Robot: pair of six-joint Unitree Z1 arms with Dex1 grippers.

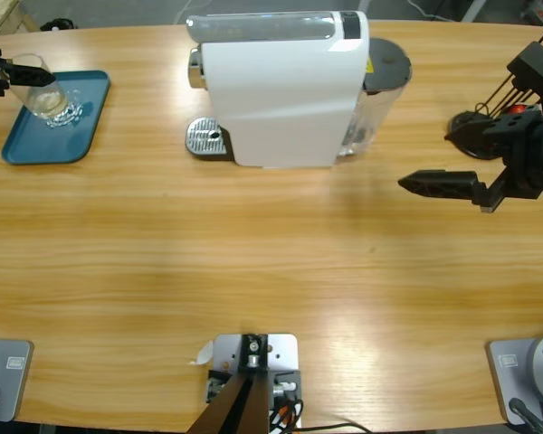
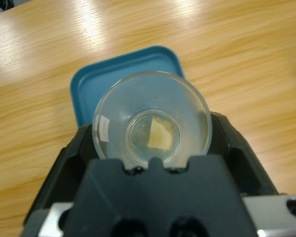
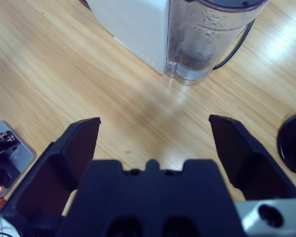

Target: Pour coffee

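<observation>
Over the blue tray, I see my left gripper grasping a clear cup; my right gripper hangs with fingers released near the coffee machine.

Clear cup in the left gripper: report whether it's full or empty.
Empty: the clear cup shows a bare bottom, no coffee, held in the left gripper.

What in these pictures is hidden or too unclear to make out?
- Coffee machine, high view: its white body hides the spout over the drip tray.
- Glass cup, left wrist view: the left gripper hides its lower wall.
- Black object, right wrist view: cut by the edge.
</observation>
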